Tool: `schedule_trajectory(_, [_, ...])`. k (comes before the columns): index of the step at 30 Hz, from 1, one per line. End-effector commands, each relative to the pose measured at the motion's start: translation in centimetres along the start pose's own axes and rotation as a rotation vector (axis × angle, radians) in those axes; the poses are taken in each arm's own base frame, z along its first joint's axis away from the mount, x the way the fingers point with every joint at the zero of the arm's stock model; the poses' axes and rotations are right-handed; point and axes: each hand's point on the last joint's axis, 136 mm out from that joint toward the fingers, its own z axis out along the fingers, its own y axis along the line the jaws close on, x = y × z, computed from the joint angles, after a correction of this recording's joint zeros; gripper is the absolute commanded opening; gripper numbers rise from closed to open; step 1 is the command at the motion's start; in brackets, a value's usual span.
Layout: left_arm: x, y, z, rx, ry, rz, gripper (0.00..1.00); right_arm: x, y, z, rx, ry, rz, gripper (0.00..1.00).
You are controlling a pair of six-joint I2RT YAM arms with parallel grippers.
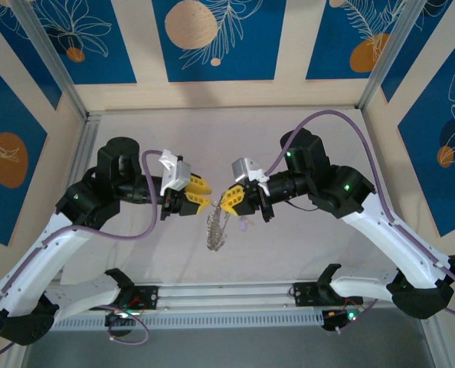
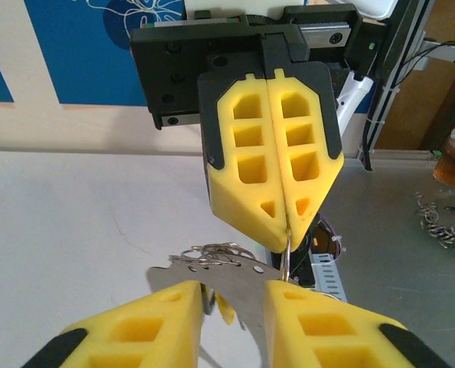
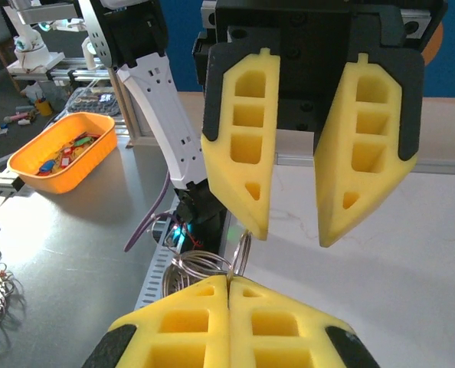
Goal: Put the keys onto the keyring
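Note:
Both grippers meet tip to tip above the middle of the white table [image 1: 135, 253]. My right gripper [image 3: 227, 280] is shut on a thin silvery split ring [image 3: 243, 249] of the keyring. The ring stands on edge above its tips. More wire rings [image 3: 201, 268] bunch to its left. My left gripper [image 3: 292, 238] faces it with its jaws apart. Between its fingers lies a flat silvery plate [image 2: 235, 287] with small holes, rings [image 2: 212, 251] threaded along its top. From above, a silvery chain [image 1: 216, 228] dangles below the two grippers, left [image 1: 204, 201] and right [image 1: 226, 201]. A tiny pale lilac key [image 1: 247, 225] lies beside it.
An orange tray [image 3: 21, 165] of coloured tags sits off the table to the side. A slotted cable channel [image 3: 155, 284] runs along the near edge. A pile of spare chains [image 2: 442, 222] and a cup [image 2: 453, 157] lie on the grey bench. Aluminium posts [image 1: 44, 57] frame the cell.

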Motion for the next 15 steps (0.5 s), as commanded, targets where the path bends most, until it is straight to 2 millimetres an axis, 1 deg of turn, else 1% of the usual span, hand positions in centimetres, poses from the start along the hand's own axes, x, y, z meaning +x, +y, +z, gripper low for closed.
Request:
schedule_trajectory(1, [-0.8,-1.2,-0.2,0.052,-0.022,0.034,0.24,-1.3,0.4,-0.3,-0.009,-0.027,-0.042,0.0])
schedule_trajectory(6, [-0.8,-1.6,0.0,0.077,-0.018,0.025,0.14,-1.2,0.2,0.0,-0.008,-0.024,-0.041,0.0])
schedule_trajectory(11, [-1.0,-2.1,-0.6,0.065,-0.024,0.038,0.18,-0.8,-0.3,0.1,0.017,-0.008,-0.038,0.0])
schedule_trajectory(15, [-1.1,-2.3,-1.4,0.037,-0.004,0.051,0.22,-0.7,-0.2,-0.1,0.024,-0.008,-0.041,0.0])
